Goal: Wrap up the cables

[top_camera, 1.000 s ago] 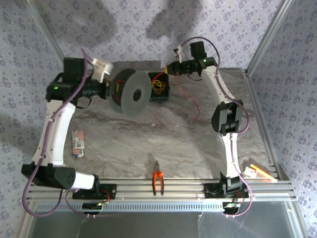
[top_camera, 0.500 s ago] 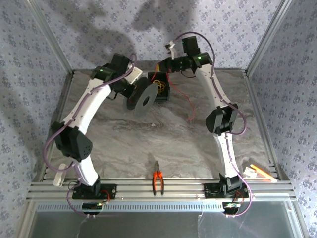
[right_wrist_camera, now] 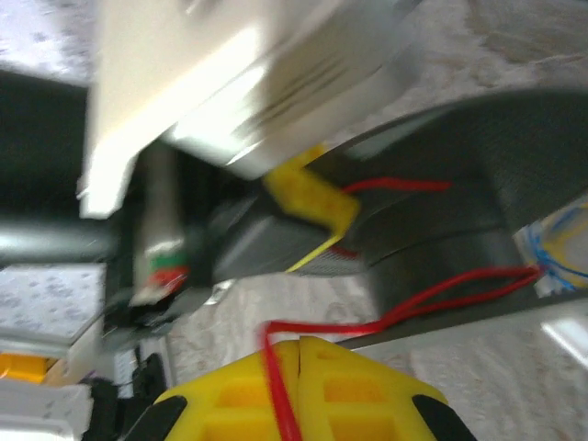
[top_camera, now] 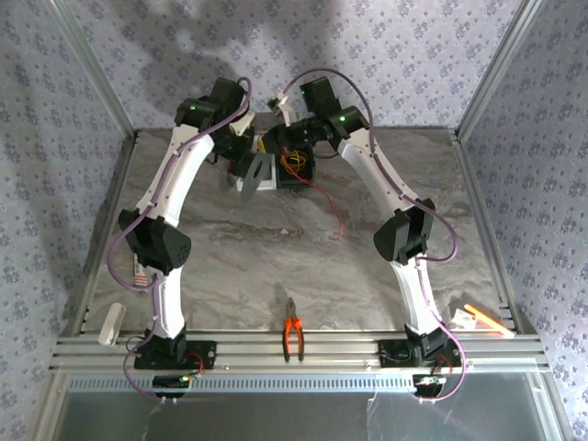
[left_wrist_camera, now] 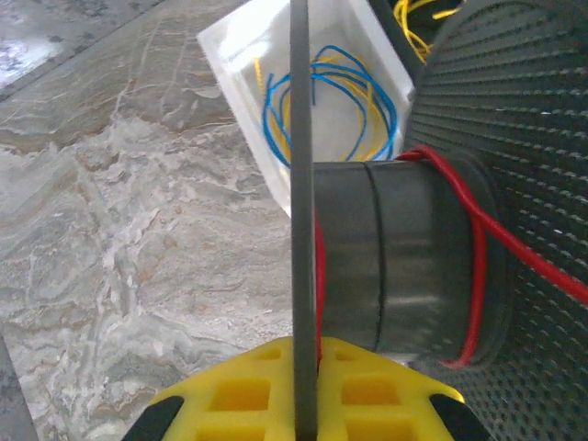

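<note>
Where loose, cables diagonal toward near-right.

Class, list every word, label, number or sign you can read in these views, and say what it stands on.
No text here can be read.
White block in the right wrist view: dark printed lines, too blurred to read.
Packet in the top view: red and white print, too small to read.
</note>
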You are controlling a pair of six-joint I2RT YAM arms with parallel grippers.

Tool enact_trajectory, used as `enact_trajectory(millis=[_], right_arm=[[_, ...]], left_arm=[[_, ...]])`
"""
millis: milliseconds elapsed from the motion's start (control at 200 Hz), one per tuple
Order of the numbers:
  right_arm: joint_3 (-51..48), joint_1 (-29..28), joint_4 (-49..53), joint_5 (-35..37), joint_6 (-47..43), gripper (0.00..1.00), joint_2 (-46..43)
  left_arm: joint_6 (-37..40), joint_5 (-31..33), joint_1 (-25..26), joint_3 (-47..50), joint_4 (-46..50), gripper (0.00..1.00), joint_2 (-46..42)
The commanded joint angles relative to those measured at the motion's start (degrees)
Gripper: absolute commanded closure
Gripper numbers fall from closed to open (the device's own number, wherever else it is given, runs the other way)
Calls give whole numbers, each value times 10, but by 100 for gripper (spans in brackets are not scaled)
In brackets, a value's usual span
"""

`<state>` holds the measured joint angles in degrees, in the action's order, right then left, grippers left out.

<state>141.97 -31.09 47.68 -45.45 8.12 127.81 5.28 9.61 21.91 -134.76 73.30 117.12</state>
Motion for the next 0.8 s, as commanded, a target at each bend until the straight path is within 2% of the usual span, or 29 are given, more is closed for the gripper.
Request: enact_trajectory(millis=[0, 50, 105, 195, 315, 550, 794], right_arm=[[-15, -35, -31, -61, -6, 100, -63], [-22, -42, -34, -66, -6, 100, -64], [-29, -50, -31, -66, -10, 94, -66], [-53, -58, -41, -70, -9, 90, -71], [-118, -65, -83, -71, 8, 90, -88], [-253, -76, -197, -72, 53, 82, -132], [-326, -90, -261, -69, 85, 81, -143]], left_arm=[[-42, 33, -24, -31, -18, 100, 25], [-50, 38, -28, -33, -29, 100, 26], [-56, 39, -33, -33, -43, 100, 25], [-66, 37, -40, -35, -60, 100, 22], [-85, 18, -50, -32, -85, 100, 10], [-126, -27, -81, -24, -136, 100, -23], [-178, -58, -103, 23, -211, 100, -69]])
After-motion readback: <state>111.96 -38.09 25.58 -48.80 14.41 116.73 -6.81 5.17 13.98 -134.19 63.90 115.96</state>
